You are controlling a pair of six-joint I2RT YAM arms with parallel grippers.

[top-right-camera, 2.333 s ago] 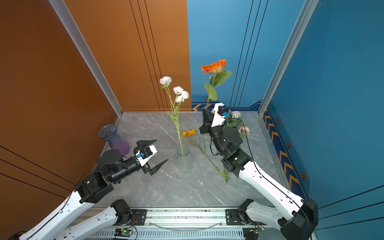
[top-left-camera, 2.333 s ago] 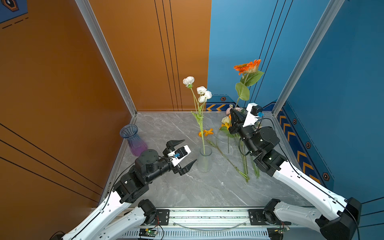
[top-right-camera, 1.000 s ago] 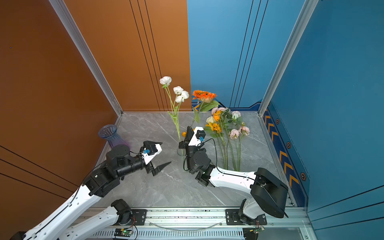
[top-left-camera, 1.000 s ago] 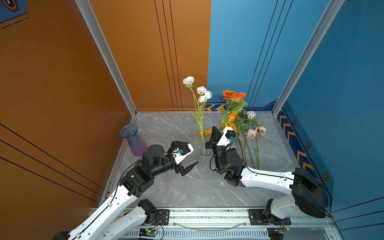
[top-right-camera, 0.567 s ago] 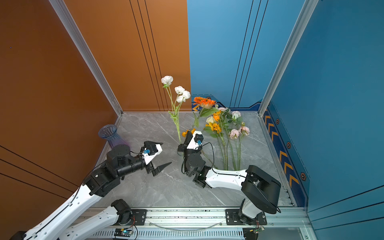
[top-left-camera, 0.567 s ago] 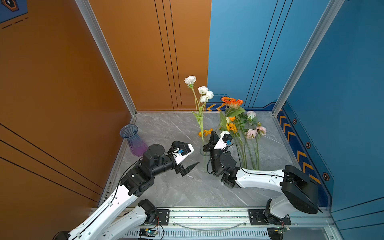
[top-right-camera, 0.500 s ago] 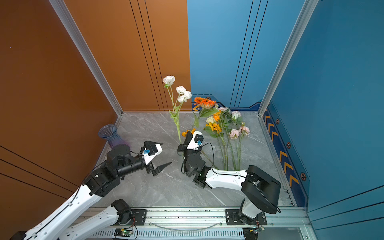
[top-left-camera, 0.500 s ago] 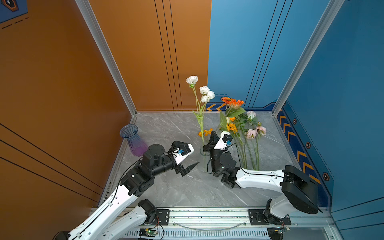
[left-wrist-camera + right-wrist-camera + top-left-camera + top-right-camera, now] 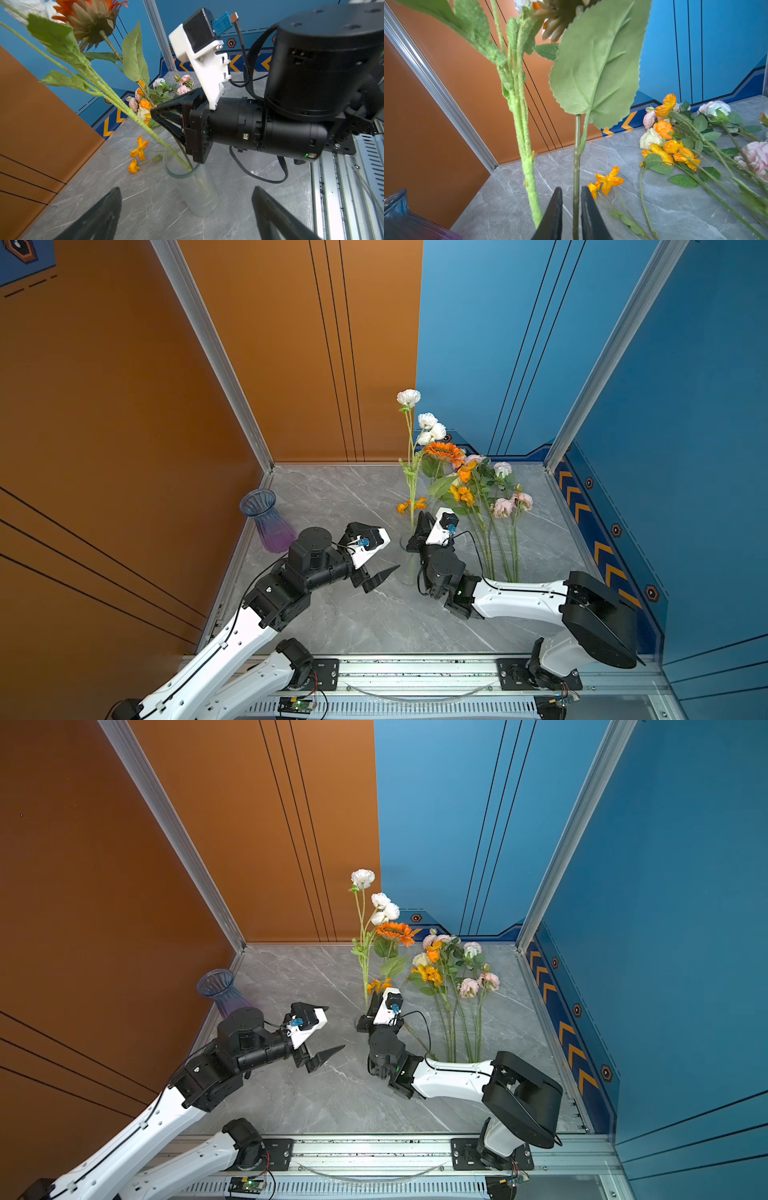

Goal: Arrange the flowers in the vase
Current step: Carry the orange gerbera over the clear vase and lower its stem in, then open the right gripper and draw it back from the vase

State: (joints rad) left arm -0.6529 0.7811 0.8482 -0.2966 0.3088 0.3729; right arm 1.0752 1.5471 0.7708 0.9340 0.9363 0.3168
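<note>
Two vases: a clear vase (image 9: 410,572) at centre, a blue-purple vase (image 9: 266,518) at 9 o'clock. Two flowers (image 9: 522,124) stand in the former; loose flowers (image 9: 478,489) at 2 o'clock defy counting.

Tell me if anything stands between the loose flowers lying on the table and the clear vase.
Yes. The right tool and its wrist sit at the rim of the clear vase, on the side facing the loose flowers, jaws slightly parted around the orange flower's stem already in the vase.
</note>
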